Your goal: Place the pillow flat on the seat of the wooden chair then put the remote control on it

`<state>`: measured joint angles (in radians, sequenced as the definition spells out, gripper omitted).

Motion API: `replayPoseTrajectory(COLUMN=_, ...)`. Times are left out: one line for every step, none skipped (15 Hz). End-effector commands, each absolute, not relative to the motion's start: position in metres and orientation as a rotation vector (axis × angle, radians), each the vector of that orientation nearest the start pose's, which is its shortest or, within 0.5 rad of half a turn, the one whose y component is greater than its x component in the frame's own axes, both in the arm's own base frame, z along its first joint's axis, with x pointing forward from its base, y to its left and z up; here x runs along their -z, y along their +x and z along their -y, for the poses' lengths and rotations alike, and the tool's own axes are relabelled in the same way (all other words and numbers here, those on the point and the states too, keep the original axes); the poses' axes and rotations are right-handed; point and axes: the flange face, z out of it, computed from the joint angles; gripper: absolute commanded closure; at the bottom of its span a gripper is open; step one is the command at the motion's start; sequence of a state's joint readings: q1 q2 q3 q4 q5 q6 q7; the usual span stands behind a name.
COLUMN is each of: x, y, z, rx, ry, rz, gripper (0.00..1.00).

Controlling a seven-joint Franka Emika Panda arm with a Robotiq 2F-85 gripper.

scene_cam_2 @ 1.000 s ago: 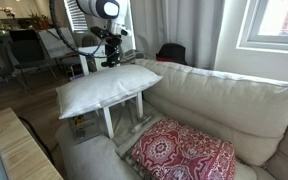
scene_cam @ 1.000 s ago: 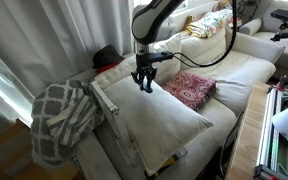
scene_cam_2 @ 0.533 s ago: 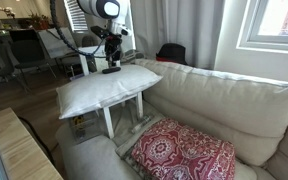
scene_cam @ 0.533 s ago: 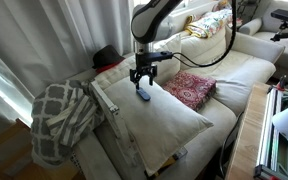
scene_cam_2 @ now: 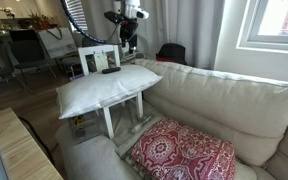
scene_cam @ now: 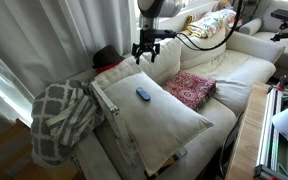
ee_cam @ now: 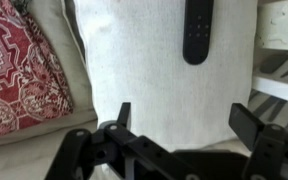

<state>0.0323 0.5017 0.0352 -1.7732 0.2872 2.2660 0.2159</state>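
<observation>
My tool (ee_cam: pixel 184 115) hangs with its jaws spread wide and nothing between them; in both exterior views it (scene_cam: pixel 144 50) (scene_cam_2: pixel 127 42) is raised clear above the chair. Below it the remote control (ee_cam: pixel 196 32) lies flat on the pillow (ee_cam: pixel 154 70), apart from my fingers, toward the back half of the pillow in an exterior view (scene_cam: pixel 143 95). The pillow (scene_cam: pixel 159 115) lies flat on the seat of the wooden chair (scene_cam_2: pixel 96 58), overhanging its edges. Just beside the chair, a red patterned cushion (scene_cam: pixel 189 88) rests on the cream sofa (scene_cam: pixel 234 70).
</observation>
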Motion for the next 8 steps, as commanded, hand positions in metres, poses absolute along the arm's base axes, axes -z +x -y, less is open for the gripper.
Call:
replayPoseTrajectory(x=-0.364, y=0.653, z=-0.011, rx=0.112, ry=-2.844, rz=-0.470, gripper=0.00)
replayPoseTrajectory(x=-0.389, y=0.652, z=-0.004, rx=0.175, ry=-2.831, rz=-0.453, gripper=0.00)
replayPoseTrajectory(x=-0.411, y=0.650, z=0.002, rx=0.225, ry=-2.817, rz=-0.438, gripper=0.00)
replayPoseTrajectory(x=-0.432, y=0.646, z=0.006, rx=0.251, ry=-2.794, rz=-0.418, gripper=0.00)
replayPoseTrajectory(x=-0.449, y=0.640, z=0.010, rx=0.267, ry=-2.782, rz=-0.393, gripper=0.00)
replayPoseTrajectory(x=-0.464, y=0.634, z=0.012, rx=0.283, ry=-2.775, rz=-0.374, gripper=0.00)
replayPoseTrajectory(x=-0.477, y=0.630, z=0.014, rx=0.291, ry=-2.764, rz=-0.360, gripper=0.00)
replayPoseTrajectory(x=-0.486, y=0.624, z=0.016, rx=0.267, ry=-2.762, rz=-0.333, gripper=0.00)
